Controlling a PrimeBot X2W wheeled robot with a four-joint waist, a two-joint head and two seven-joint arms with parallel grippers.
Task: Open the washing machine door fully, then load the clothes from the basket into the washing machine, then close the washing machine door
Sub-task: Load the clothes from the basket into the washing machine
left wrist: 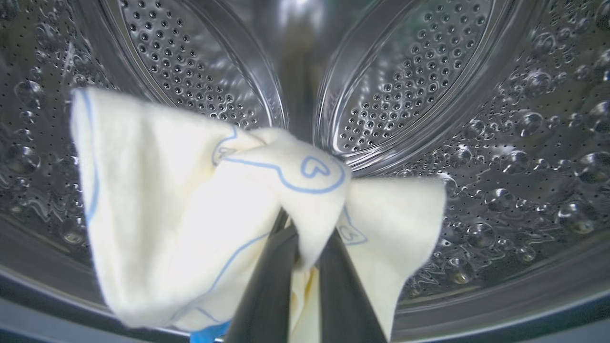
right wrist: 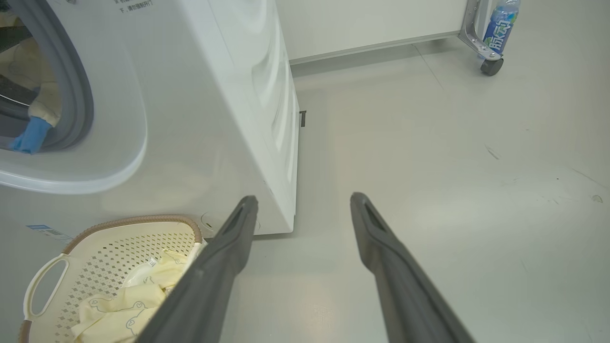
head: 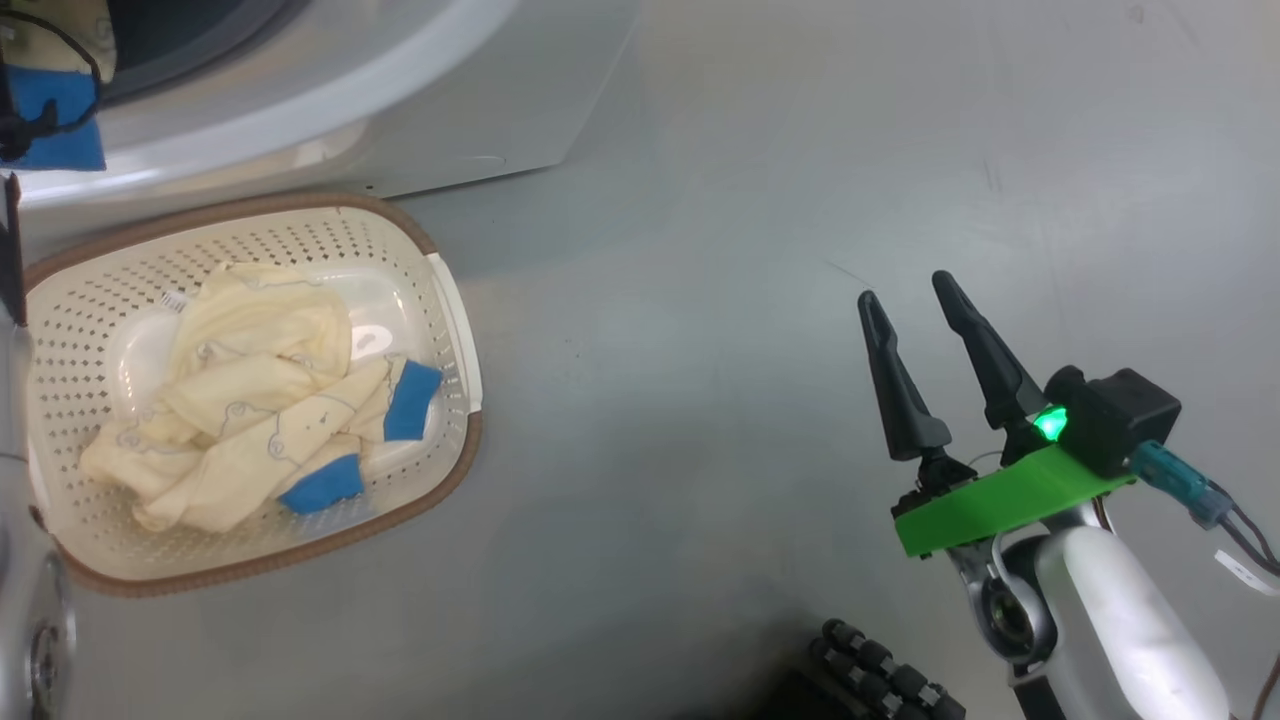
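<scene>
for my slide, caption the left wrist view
The left gripper holds a pale cream-yellow cloth inside the perforated steel drum.

Cream clothes [head: 260, 400] with blue patches; cream, perforated, brown-rimmed basket [head: 62, 400]

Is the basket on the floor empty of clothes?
No, a heap of cream clothes lies inside the basket.

A blue bottle [right wrist: 500, 26], well off to the right of the washing machine [right wrist: 200, 119], bears white Chinese characters reading 脉动. Small dark Chinese print near the machine's top edge is too fine to read.
</scene>
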